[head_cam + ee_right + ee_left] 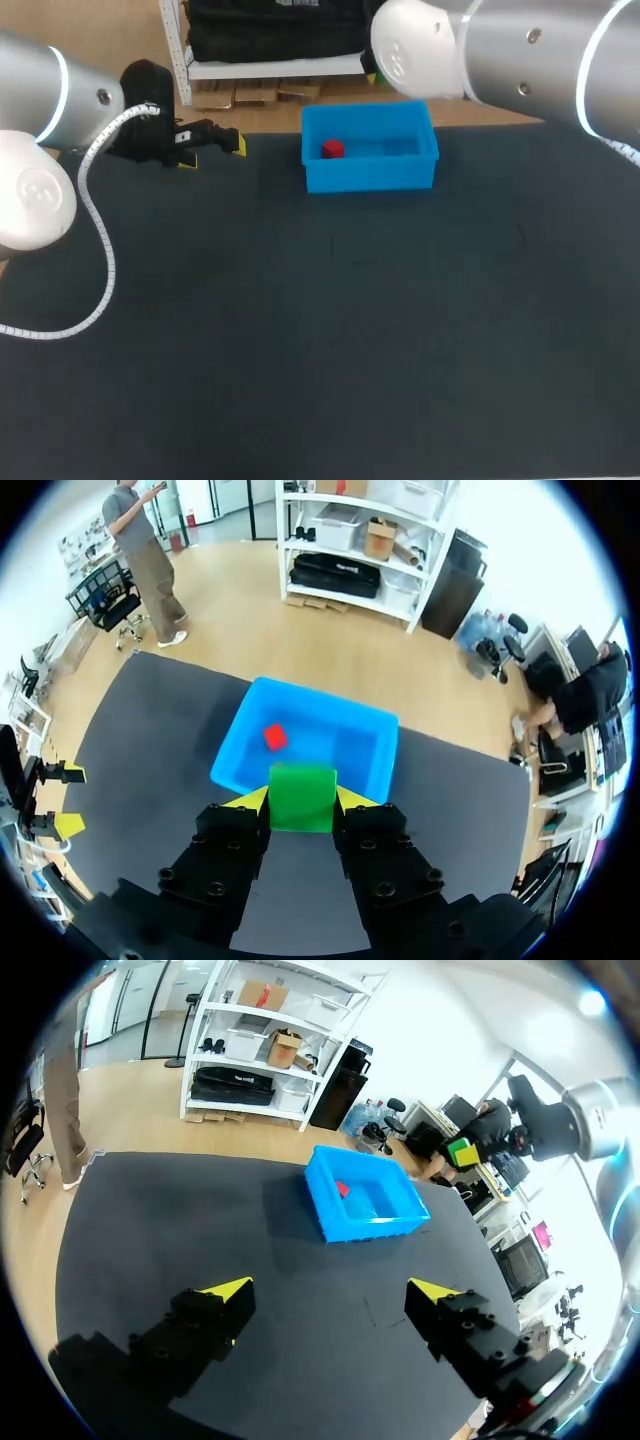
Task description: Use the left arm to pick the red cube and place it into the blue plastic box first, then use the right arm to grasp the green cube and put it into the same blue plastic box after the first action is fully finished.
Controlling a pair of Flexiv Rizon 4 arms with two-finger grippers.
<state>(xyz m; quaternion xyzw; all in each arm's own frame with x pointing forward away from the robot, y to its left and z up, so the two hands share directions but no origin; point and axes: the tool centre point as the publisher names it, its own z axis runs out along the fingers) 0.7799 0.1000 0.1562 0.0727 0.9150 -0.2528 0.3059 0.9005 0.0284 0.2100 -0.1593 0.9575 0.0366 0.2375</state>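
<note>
The red cube (274,737) was seen lying inside the blue plastic box (232,748), so the second placement was judged to be in hand. The green cube (302,796) was clamped between the fingers of the right pincer (302,802), over the box's near rim. The left pincer (330,1292) was spread wide and empty above the counter (200,1220), well apart from the box. The green cube would best be brought over the box's open middle, lowered, and released clear of the red cube.

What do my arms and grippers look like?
The left arm and right arm are silver-grey with white joint caps and glowing white rings. A white coiled cable follows the left arm. The left gripper and right gripper are black with yellow tips.
</note>
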